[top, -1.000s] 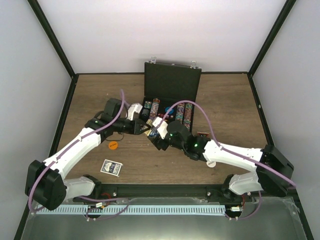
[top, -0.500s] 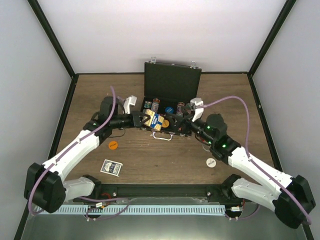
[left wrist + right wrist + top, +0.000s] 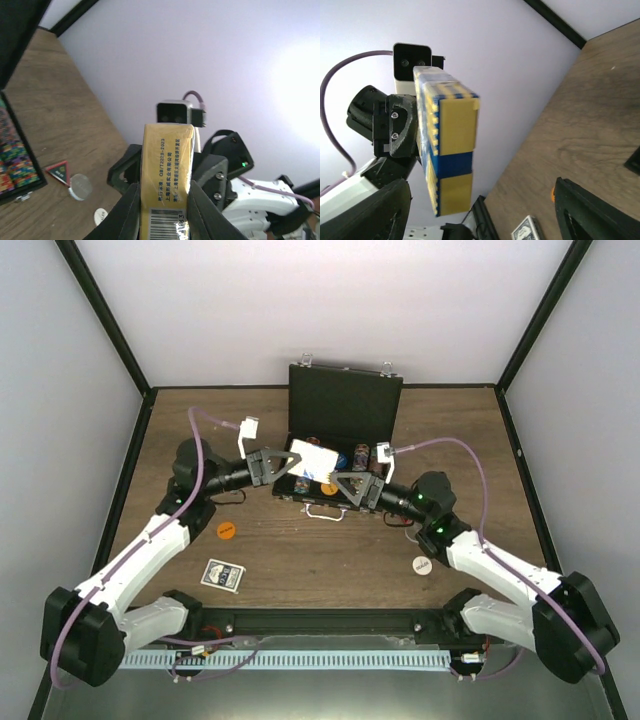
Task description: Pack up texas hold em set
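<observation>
Texas hold em set (image 3: 350, 420) sits at the far middle of the table (image 3: 200, 420): a black case (image 3: 340, 395) with its lid upright and rows of multicoloured chips (image 3: 380, 456) inside. A black-and-white deck (image 3: 222, 575), an orange disc (image 3: 227, 531), a white disc (image 3: 424, 564) and a red-edged dark triangle (image 3: 58, 171) lie loose in front of it. Left jaws pinch a yellow-and-blue card box (image 3: 315, 458) in the air over the chips and right jaws stand spread wide, facing it without touching; half a second ago the box hung lower, at the case's near edge.
</observation>
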Controlling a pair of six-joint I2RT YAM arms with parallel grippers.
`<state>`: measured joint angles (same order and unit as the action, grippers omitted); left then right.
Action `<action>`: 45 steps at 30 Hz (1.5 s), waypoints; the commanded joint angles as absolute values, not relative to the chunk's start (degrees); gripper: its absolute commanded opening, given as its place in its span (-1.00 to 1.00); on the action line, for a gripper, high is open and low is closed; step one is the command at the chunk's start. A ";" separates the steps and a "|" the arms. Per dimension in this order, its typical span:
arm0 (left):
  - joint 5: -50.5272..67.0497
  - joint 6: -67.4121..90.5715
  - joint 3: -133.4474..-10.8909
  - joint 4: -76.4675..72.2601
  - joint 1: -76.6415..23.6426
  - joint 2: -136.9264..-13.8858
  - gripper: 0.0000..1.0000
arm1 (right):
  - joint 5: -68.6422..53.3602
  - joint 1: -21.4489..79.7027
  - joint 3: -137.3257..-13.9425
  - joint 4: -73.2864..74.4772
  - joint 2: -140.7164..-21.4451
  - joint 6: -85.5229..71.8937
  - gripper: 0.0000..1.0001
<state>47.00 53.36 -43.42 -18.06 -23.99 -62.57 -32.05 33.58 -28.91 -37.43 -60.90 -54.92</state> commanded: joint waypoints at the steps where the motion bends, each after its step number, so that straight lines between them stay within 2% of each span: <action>1: 52.92 55.29 -44.27 -26.80 -23.95 -60.59 -0.77 | -37.63 34.54 -32.44 -43.15 -62.07 -60.07 0.55; 10: 54.95 54.80 -44.15 -27.40 -24.25 -58.81 -0.79 | -36.77 36.17 -35.05 -49.79 -64.22 -61.44 0.09; 15: 54.71 54.76 -44.04 -27.60 -24.26 -58.53 -0.81 | -37.85 37.49 -36.95 -53.28 -66.48 -61.61 -0.09; 25: 52.57 53.28 -43.75 -26.88 -24.25 -58.59 -0.84 | -36.42 38.33 -36.13 -54.22 -66.11 -60.86 -0.78; 26: 52.26 52.88 -43.77 -26.49 -24.26 -58.63 -0.78 | -35.60 38.36 -35.95 -53.33 -65.67 -60.27 -0.83; 27: 51.30 51.54 -44.08 -24.65 -24.25 -58.50 -0.53 | -34.18 38.26 -35.87 -51.48 -65.18 -59.34 -0.87; 29: 45.47 44.88 -46.49 -14.93 -24.15 -57.79 0.19 | -31.09 37.65 -36.65 -43.69 -63.79 -55.77 -0.89; 30: 40.46 39.91 -48.43 -7.78 -24.15 -57.34 0.47 | -29.30 37.02 -37.29 -39.07 -63.29 -54.14 -0.91; 33: 21.86 27.73 -55.79 11.53 -24.00 -56.70 0.88 | -26.32 33.73 -39.85 -25.95 -63.90 -49.67 -0.95; 35: 10.57 21.91 -59.71 18.13 -23.66 -56.85 1.00 | -25.49 31.56 -41.89 -18.48 -65.81 -47.10 -0.95; 38: -0.15 14.19 -63.07 21.27 -23.24 -57.77 1.00 | -23.09 29.36 -44.46 -9.67 -70.15 -43.85 -0.96; 42: -10.33 9.22 -66.03 23.73 -23.07 -58.90 1.00 | -23.22 26.76 -46.87 -5.58 -76.46 -42.94 -0.99; 45: -14.41 6.57 -63.78 21.14 -23.16 -56.75 1.00 | -24.79 26.05 -49.92 -2.95 -82.46 -42.19 -0.99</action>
<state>-1.85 14.85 -64.88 18.52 -23.29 -58.28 -24.34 27.11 -44.47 -9.50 -77.21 -45.15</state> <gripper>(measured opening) 0.997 0.169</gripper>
